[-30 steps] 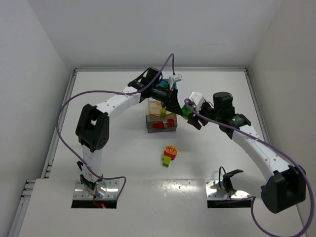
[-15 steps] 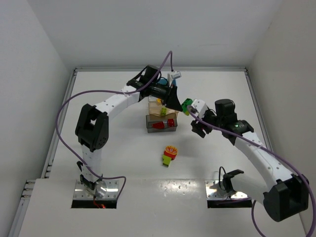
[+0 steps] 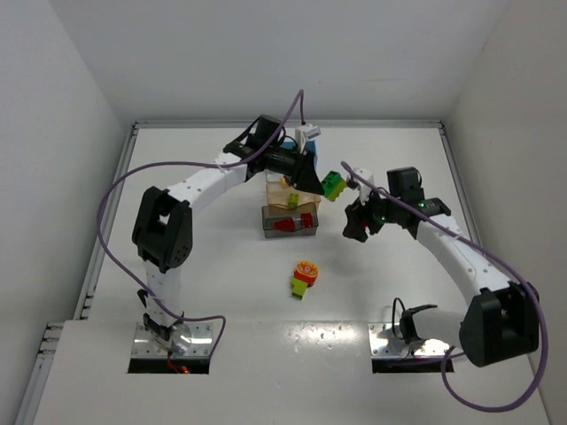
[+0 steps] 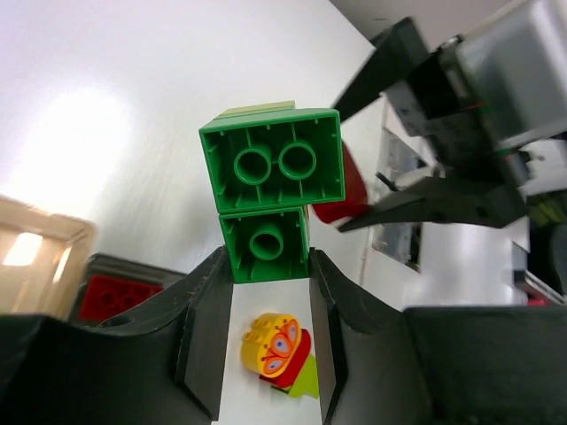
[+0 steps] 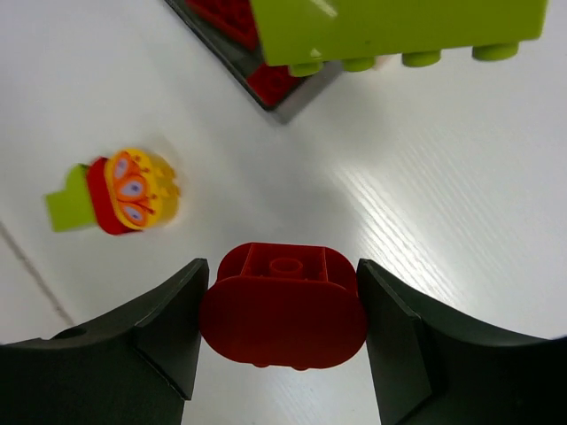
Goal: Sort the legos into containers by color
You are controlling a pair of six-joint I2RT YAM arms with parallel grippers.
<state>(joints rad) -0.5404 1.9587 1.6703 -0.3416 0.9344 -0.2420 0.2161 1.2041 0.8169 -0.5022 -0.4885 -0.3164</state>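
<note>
My left gripper [image 3: 317, 181] is shut on a clump of two green legos [image 3: 333, 184], which hangs in the air right of the containers. From the left wrist, the smaller green brick [image 4: 266, 246] is pinched between the fingers and the bigger one [image 4: 271, 159] sits above it. My right gripper [image 3: 357, 222] is shut on a rounded red lego [image 5: 283, 305], a short way right of and below the green clump. The pale tan bin [image 3: 292, 197] holds a yellow piece. The smoky grey bin [image 3: 290, 222] holds red legos. A blue bin is mostly hidden behind the left arm.
A yellow, red and lime clump [image 3: 304, 277] lies on the table in front of the bins, also seen as a clump [image 5: 124, 190] from the right wrist. The two grippers are close together. White walls enclose the table at the back and sides.
The two grippers were together on one clump; the right one has pulled away to the right and down with the red piece. The left one keeps the green bricks and has moved slightly.
</note>
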